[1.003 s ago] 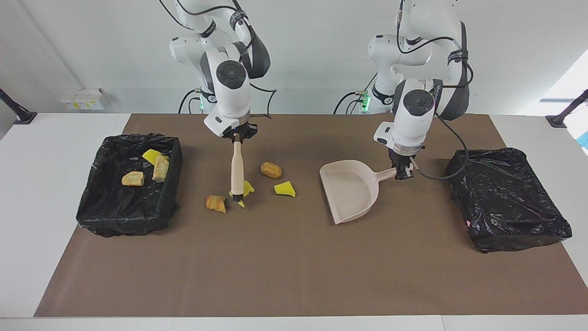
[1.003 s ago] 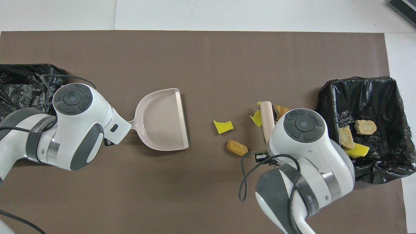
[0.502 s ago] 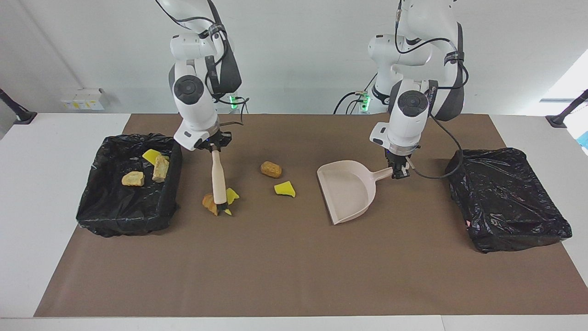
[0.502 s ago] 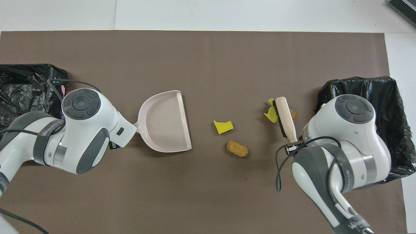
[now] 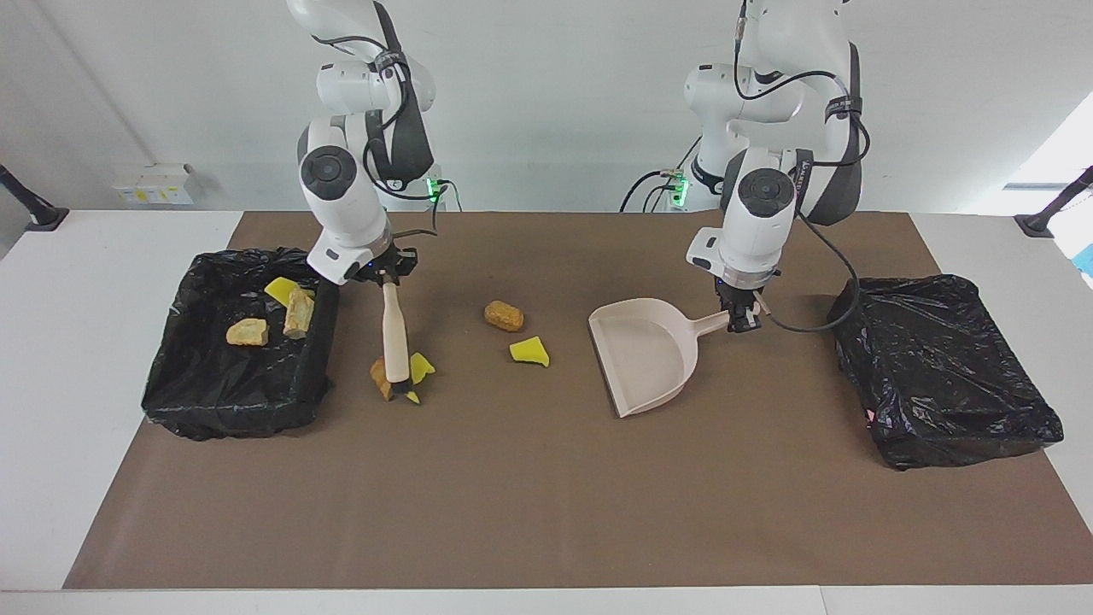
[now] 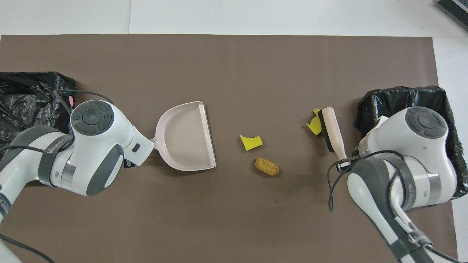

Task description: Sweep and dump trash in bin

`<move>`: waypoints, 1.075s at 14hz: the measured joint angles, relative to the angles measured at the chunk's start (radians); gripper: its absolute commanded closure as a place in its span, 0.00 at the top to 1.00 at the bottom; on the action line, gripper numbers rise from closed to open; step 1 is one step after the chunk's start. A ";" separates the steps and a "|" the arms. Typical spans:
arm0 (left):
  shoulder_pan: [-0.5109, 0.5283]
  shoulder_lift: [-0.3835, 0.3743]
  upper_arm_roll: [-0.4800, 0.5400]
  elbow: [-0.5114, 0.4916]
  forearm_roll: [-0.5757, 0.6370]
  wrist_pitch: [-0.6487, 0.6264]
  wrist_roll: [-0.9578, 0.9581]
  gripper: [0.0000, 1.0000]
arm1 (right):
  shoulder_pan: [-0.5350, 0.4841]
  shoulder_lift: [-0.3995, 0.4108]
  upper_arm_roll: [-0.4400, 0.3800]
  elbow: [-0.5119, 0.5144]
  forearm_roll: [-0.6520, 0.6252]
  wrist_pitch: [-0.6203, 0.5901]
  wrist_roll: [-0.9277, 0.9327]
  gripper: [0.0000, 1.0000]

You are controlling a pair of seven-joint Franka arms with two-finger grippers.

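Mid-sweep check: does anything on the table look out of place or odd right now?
Yes. The brush in the right claw has two scraps at its bristles, an orange-brown chunk and a yellow sponge bit, beside the bin with trash, away from the dustpan held by the left claw.

The right arm comes down from its base at a slant toward its own end of the table, wrist tilted, its tool (image 5: 386, 278) clamped tight on the top of a beige-handled, black-bristled brush (image 5: 394, 335). The left arm hangs steeply downward, wrist nearly vertical, its tool (image 5: 741, 319) closed on the handle of a beige plastic dustpan (image 5: 642, 363).
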 measured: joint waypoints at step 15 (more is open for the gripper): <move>0.000 0.000 0.003 0.000 0.000 0.001 -0.002 0.00 | -0.154 0.051 -0.023 0.035 -0.404 0.018 0.140 0.00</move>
